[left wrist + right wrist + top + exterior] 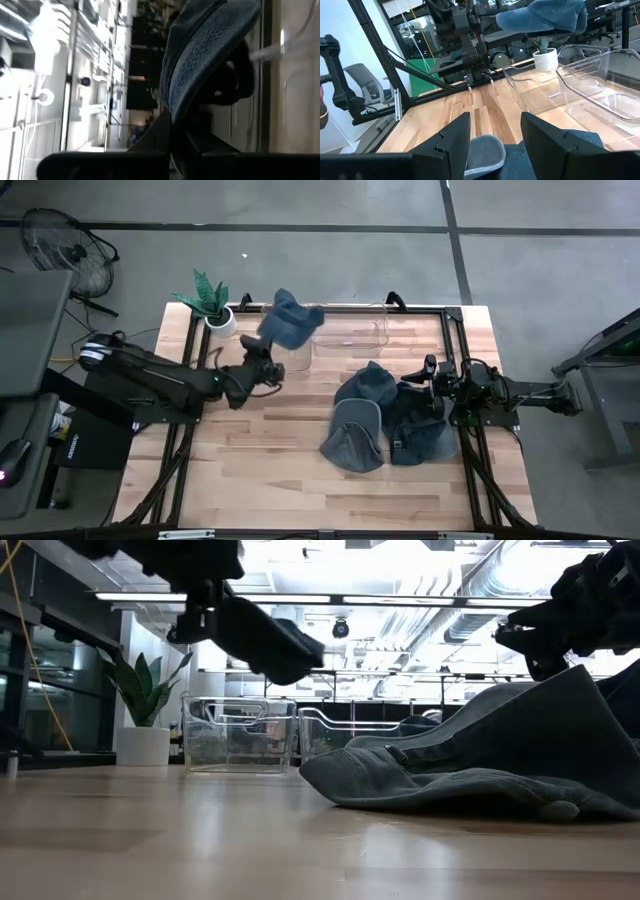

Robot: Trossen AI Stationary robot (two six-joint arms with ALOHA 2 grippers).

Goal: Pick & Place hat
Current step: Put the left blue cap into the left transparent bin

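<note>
- Left pincer (268, 352) is closed on a blue hat (292, 320), held above a clear bin (352, 332).
- Right pincer (428, 370) stands part open over the hat pile (385, 425) on the counter (260, 460).
- No writing is readable.

A blue hat (210, 55) with a mesh-textured panel takes up the upper middle of the frame, pinched in the closed dark fingers (165, 145) of the left gripper (175, 131), with bright ceiling lights (47, 35) beyond.
</note>
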